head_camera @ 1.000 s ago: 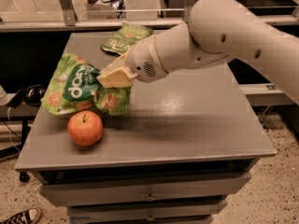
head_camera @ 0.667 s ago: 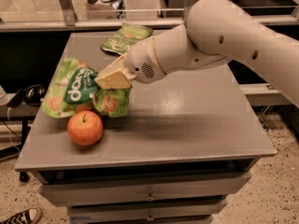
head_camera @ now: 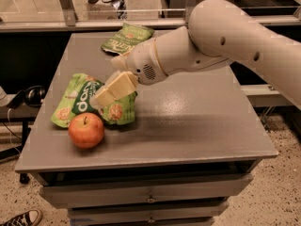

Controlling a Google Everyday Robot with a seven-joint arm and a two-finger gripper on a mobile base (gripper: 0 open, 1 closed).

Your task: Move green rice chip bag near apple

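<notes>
The green rice chip bag (head_camera: 77, 105) lies on the left front part of the grey table (head_camera: 202, 126). Its long axis goes about left to right across the table. The left end is a little nearer to the front edge and the right end is raised and crumpled. The dark oval logo with white letters faces up and climbs slantwise toward the right. The apple (head_camera: 86, 130) stands just in front of the bag, stem up. It covers the bag's lower edge from my view and seems to touch it.

The arm (head_camera: 225, 36) comes in from the right side. It is a thick, smooth white tube, and it bends down and to the left toward the bag. At the wrist I see a small round grille. The gripper (head_camera: 107, 94) sits over the right half of the bag and points down-left. Its cream, block-shaped fingers (head_camera: 123, 83) are wide open and have let go of the crinkled foil there.

The bag is light green and glossy, with many folds and printed round tan rice cakes. The apple is red-orange, round and smooth, with a short dark stem. The table top is slightly shiny, with drawers (head_camera: 150, 197) below it. A second, darker green chip bag (head_camera: 127, 37) lies flat at the back of the table, well apart from the others.
</notes>
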